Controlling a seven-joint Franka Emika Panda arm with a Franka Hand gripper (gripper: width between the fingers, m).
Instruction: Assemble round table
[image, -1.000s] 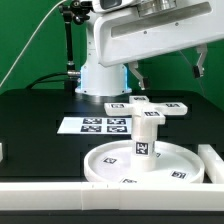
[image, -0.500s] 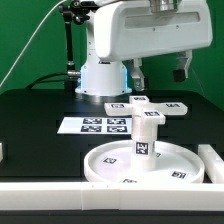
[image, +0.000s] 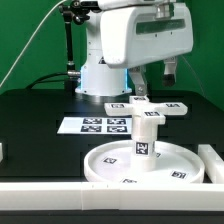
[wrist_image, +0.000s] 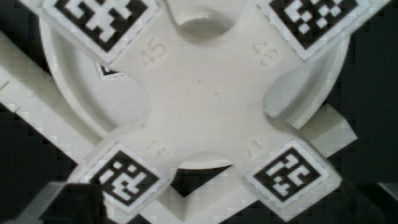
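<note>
The round disc (image: 105, 163) lies flat at the front of the table. The short thick leg (image: 145, 136) stands upright on its middle. The cross-shaped piece (image: 148, 106) sits on top of the leg. My gripper (image: 156, 72) hangs above the cross-shaped piece with its fingers apart and nothing between them, a little to the exterior view's right of the leg. In the wrist view the cross-shaped piece (wrist_image: 196, 95) fills the picture, with a tag on each of its arms. My fingers show at the bottom left and right corners of that view.
The marker board (image: 90, 125) lies behind the disc, toward the exterior view's left. A long white bar (image: 40, 190) runs along the front edge and turns up at the exterior view's right (image: 212, 160). The arm's base (image: 100, 75) stands at the back.
The arm has swung toward the exterior view's left and its fingers now hang over the cross-shaped piece. The table parts have not moved.
</note>
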